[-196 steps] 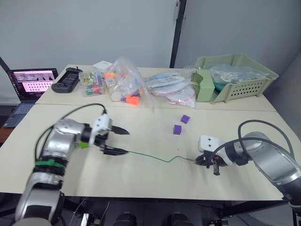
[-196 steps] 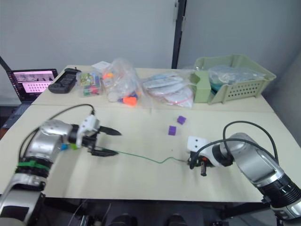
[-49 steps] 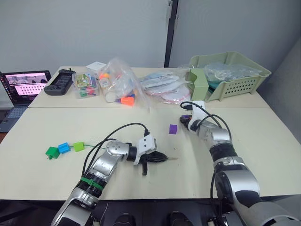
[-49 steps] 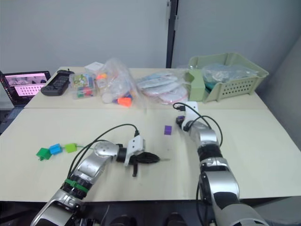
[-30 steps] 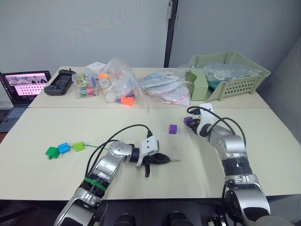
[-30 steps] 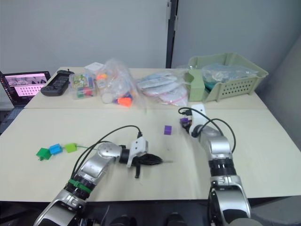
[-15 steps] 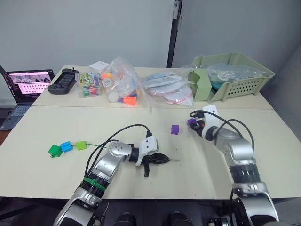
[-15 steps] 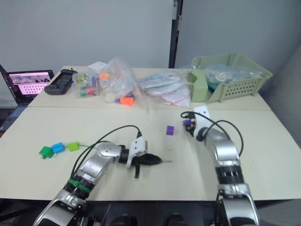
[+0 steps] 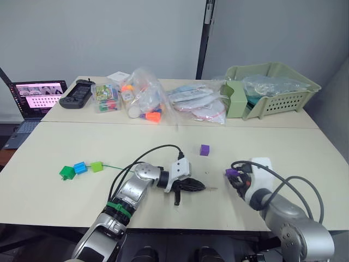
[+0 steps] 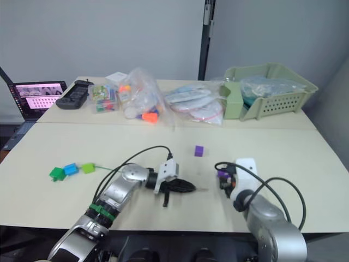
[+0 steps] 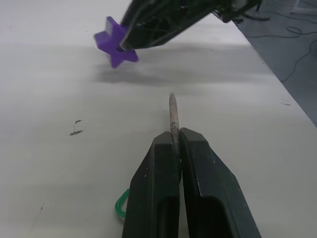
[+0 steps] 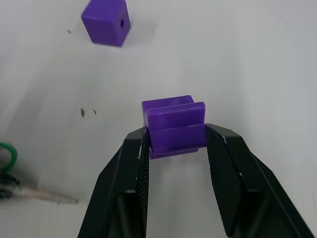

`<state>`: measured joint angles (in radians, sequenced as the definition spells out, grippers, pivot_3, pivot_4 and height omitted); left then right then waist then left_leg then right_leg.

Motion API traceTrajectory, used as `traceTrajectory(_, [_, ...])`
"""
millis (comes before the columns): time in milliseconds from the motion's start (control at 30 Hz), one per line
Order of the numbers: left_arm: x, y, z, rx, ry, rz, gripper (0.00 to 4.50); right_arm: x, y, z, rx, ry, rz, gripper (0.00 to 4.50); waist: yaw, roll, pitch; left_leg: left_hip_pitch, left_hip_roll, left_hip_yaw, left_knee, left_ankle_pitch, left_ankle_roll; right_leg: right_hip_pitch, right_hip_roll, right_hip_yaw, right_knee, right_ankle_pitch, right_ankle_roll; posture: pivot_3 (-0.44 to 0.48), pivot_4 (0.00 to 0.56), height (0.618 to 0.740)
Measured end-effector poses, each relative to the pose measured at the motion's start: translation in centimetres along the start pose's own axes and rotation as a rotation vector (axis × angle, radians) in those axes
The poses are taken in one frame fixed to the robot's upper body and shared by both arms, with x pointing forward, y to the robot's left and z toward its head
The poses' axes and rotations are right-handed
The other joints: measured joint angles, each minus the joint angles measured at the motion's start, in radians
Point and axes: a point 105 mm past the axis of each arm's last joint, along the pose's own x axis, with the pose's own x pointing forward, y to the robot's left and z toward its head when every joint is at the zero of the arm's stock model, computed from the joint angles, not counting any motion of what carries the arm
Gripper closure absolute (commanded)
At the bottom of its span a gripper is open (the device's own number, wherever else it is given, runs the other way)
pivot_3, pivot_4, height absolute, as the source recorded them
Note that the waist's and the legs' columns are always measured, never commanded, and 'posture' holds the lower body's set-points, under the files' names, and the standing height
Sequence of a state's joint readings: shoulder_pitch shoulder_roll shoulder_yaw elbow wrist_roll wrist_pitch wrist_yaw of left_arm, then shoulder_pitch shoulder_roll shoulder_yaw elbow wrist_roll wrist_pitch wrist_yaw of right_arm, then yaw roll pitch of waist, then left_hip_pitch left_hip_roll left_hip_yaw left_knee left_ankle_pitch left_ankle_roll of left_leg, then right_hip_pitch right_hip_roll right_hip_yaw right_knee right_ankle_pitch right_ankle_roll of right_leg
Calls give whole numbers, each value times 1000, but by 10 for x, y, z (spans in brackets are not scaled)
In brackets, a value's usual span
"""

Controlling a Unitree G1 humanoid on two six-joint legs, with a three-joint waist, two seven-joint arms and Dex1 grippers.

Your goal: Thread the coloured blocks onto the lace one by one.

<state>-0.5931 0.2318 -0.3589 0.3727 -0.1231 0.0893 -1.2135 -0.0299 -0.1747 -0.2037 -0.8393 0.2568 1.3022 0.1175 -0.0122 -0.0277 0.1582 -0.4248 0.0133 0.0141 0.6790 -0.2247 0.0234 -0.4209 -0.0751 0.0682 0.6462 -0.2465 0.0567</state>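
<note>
We count three blocks [image 9: 80, 167] already strung at the lace's [image 9: 112, 167] far end on our left: dark green, blue, lime. Our left gripper [image 11: 174, 144] is pressed together on the stiff tan tip [image 11: 173, 111]. Our right gripper [image 12: 174, 130] pinches a glossy purple block [image 12: 174, 126], seemingly star-notched, just beside that tip. A plain purple cube [image 9: 204, 150] with a bored hole waits on the matte table [image 9: 305, 147].

The lace [image 9: 117, 168] lay across the table [image 9: 163, 136], three blocks [image 9: 79, 168] strung at its far end. One purple block [image 9: 204, 150] sat loose; another [image 12: 174, 125] was gripped above the table.
</note>
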Motion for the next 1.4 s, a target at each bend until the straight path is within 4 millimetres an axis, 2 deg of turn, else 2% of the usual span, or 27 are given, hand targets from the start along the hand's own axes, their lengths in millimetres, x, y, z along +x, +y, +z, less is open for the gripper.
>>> traceTrajectory(167, [1, 0, -2, -1, 2, -16, 4500, -6, -2, -7, 8, 18, -37, 3012, -1, 0, 0, 0, 0, 0, 0, 0, 0, 0, 0, 0, 0, 0, 0, 0, 150, 734])
traceTrajectory(400, [2, 2, 0, 10, 4, -21, 4500, -9, 6, -11, 25, 55, 0, 519, -2, 0, 0, 0, 0, 0, 0, 0, 0, 0, 0, 0, 0, 0, 0, 0, 150, 734])
traceTrajectory(467, [1, 2, -2, 3, 7, -20, 4500, -13, 7, -6, 4, 54, 40, 47, -2, 0, 0, 0, 0, 0, 0, 0, 0, 0, 0, 0, 0, 0, 0, 0, 150, 734])
traceTrajectory(600, [1, 2, -3, 0, 9, -18, 4500, -23, 1, 7, -52, 58, 110, 47, 0, 0, 0, 0, 0, -1, 0, 0, 0, 1, 0, 0, -1, 0, 0, 0, 150, 734])
traceTrajectory(733, [1, 2, -4, -3, 7, -14, 4500, -40, -16, 26, -197, 104, 221, 47, 0, 0, 0, 0, 0, -1, 0, 0, 0, 2, 0, 0, -3, 0, 1, 0, 150, 734])
traceTrajectory(867, [1, 1, -1, 5, -1, -11, 4500, -56, -12, 40, -385, 182, 435, 47, -1, 0, 0, 0, 0, 0, -1, 0, 0, 2, 1, 0, -5, -1, 1, 0, 150, 734])
traceTrajectory(967, [-1, 0, 1, 12, -13, 1, 4500, -61, -20, 45, -640, 274, 571, 47, -2, 0, 0, 1, 0, 5, -1, 0, 0, 3, 0, 0, -6, -1, 2, 0, 150, 734])
traceTrajectory(1033, [-1, -2, 0, 8, -16, 4, 4500, -57, -28, 45, -742, 299, 613, 47, -1, -1, 1, 1, 1, 8, 0, 0, 0, 4, 1, -1, -7, -1, 2, 0, 150, 734])
traceTrajectory(1167, [-1, -3, 4, 4, -25, 10, 4500, -34, -41, 44, -969, 312, 720, 47, -3, -1, 1, 1, 1, 10, 0, 0, 0, 3, 0, 1, -6, -1, 2, 0, 150, 734])
traceTrajectory(1300, [0, -5, 9, 7, -46, 15, 4500, -4, -35, 57, -1186, 262, 817, 47, -9, -1, 1, 1, 2, 11, 0, 0, 0, 1, 1, 1, -4, -1, 1, 0, 150, 734])
traceTrajectory(1400, [0, -6, 12, 4, -51, 17, 4500, 9, -30, 47, -1266, 292, 890, 47, 0, 0, 1, 0, 1, 10, 0, 0, 0, 0, 0, 1, -3, -1, 1, 0, 150, 734])
